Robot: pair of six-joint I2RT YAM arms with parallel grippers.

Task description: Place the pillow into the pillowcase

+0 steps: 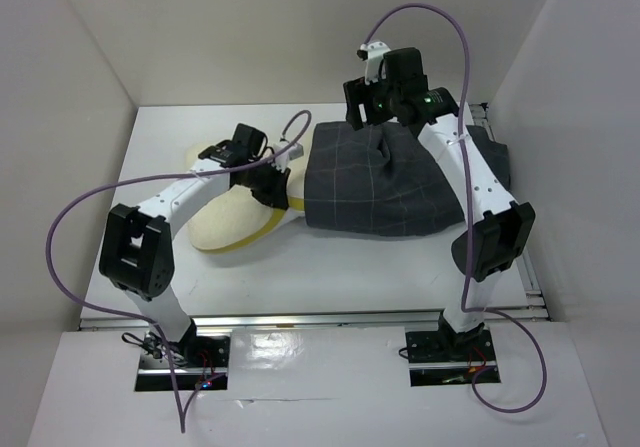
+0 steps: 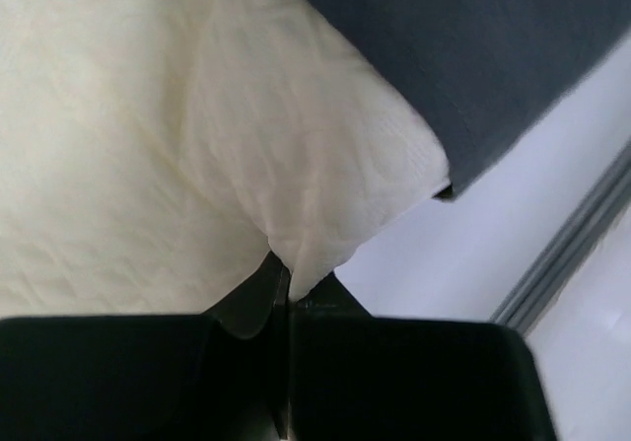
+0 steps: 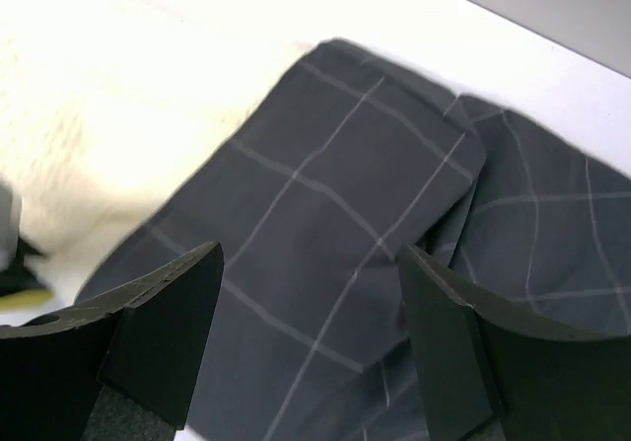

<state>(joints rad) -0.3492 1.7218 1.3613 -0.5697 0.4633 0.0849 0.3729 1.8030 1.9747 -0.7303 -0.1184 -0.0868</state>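
Note:
The cream-yellow pillow lies left of centre on the white table, a darker yellow band along its near edge. Its right end meets the left edge of the dark grid-lined pillowcase, which lies crumpled to the right. My left gripper is shut on a pinch of the pillow partway along its near side, close to the pillowcase, whose edge overlaps it. The left gripper shows cream cloth between its jaws. My right gripper hangs open well above the pillowcase, nothing between its fingers; the pillow shows beyond.
White walls close the table in on the left, back and right. A metal rail runs along the right edge and another shows near the left gripper. Purple cables loop above both arms.

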